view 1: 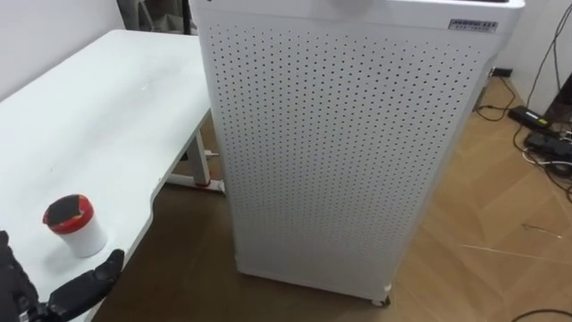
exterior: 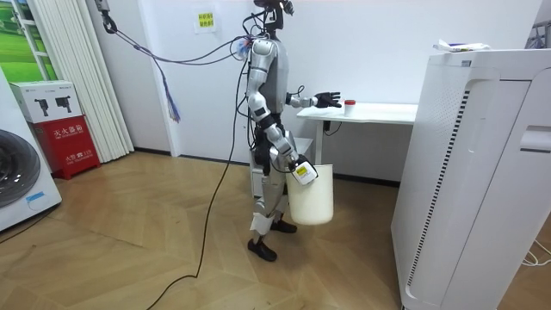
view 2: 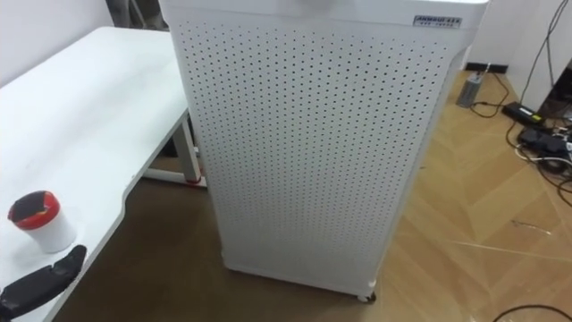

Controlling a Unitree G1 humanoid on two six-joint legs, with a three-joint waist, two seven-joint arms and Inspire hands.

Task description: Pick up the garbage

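Observation:
A small white cup with a red lid (view 1: 74,225) stands near the front edge of the white desk (view 1: 98,116). My left hand (view 1: 85,282) reaches out over the desk just short of the cup, fingers straight and holding nothing. In the room view the same cup (exterior: 349,106) sits just beyond that hand (exterior: 327,100). Low at my side, my right hand (exterior: 299,169) grips the rim of a white bin (exterior: 312,198) that hangs from it. I stand at the end of the desk, facing it.
A tall white perforated cabinet (view 1: 340,152) stands on the wooden floor right of the desk, with papers (exterior: 461,46) on top. Cables and a power strip (view 1: 541,134) lie at the far right. A washing machine (exterior: 17,181) and a red box (exterior: 65,142) stand behind me.

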